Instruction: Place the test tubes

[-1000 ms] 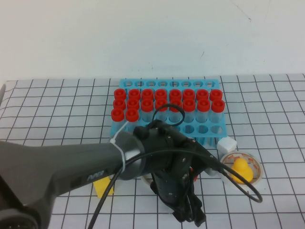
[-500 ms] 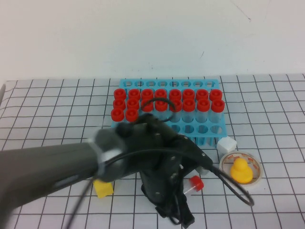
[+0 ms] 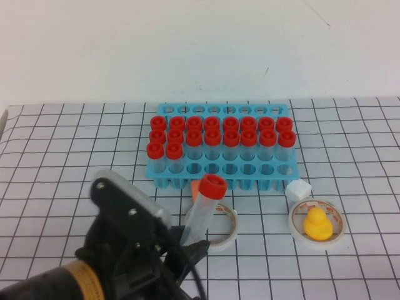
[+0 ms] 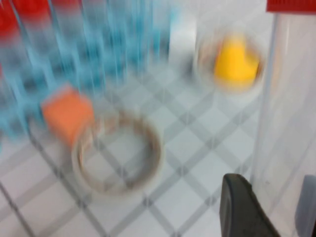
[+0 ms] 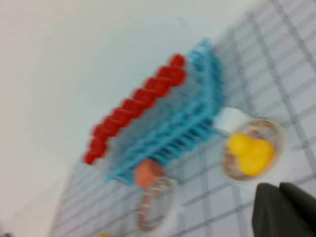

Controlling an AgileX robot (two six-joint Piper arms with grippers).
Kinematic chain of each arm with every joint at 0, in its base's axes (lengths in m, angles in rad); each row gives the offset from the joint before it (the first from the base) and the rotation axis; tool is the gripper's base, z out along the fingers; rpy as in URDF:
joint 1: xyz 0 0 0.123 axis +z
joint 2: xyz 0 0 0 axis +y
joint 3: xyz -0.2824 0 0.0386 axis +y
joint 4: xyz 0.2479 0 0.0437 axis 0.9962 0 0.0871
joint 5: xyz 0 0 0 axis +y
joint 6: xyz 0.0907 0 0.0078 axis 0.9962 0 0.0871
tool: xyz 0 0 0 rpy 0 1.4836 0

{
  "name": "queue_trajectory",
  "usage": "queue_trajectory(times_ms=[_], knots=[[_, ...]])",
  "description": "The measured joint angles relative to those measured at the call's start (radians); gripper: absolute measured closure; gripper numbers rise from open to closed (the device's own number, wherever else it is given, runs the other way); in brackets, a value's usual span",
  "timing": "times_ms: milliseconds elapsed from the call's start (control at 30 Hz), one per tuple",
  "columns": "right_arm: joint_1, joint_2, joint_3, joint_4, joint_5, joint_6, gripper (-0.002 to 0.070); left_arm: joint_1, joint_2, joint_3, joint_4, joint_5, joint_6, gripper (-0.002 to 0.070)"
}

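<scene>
So, high view: left claw (image 3: 187,242) sits at the near edge, left of centre, about half-closed on the lower end of a test tube (image 3: 201,209). The tube is held clear of the table (image 3: 56,156), tilted, w/ its red cap (image 3: 212,185) leaning toward the blue rack (image 3: 222,170). The rack has two full rows of capped tubes plus two more at the left end of the nxt row nearer us. The rest of that row and the nearest row look empty. Below/behind the tube are a tape roll (image 3: 230,226) and an orange block (image 3: 194,184), the block partly hidden. To the right, a yellow duck (image 3: 317,224) sits in a second tape ring (image 3: 299,237), w/ a white cube (image 3: 299,189) just beside it.

Left wrist view: blurry, but the clear tube wall stands betw. the dark fingers (image 4: 242,210). The grip looks secure.

Right wrist view: right claw (image 5: 280,202) is fully closed and empty, off to the right of the rack and out of the high view; prob. parked.

Step, imo: carry phase, tube grasped but not yet in the rack. Nxt move needs the tube brought upright and its bottom lined up w/ the first free hole right of those two tubes. It must clear the standing caps, then go straight down before the claw lets go.
</scene>
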Motion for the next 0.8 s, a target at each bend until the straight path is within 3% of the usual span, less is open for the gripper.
queue_trajectory(times_ms=[267, 400, 667, 800], knots=[[0.0, 0.0, 0.0, 0.605, 0.098, -0.62, 0.0678, -0.002, -0.03, 0.048, -0.002, -0.18, -0.045, 0.0464], [0.0, 0.0, -0.04, 0.663, 0.178, -0.812, 0.0678, -0.002, -0.005, 0.048, -0.002, -0.3, -0.093, 0.0464], [0.0, 0.131, -0.199, 0.673, 0.202, -0.933, 0.0669, -0.002, 0.057, 0.048, 0.088, -0.418, -0.195, 0.0464], [0.002, 0.28, -0.278, 0.676, 0.246, -1.019, 0.0591, -0.002, 0.074, 0.048, 0.135, -0.444, -0.219, 0.0464]])
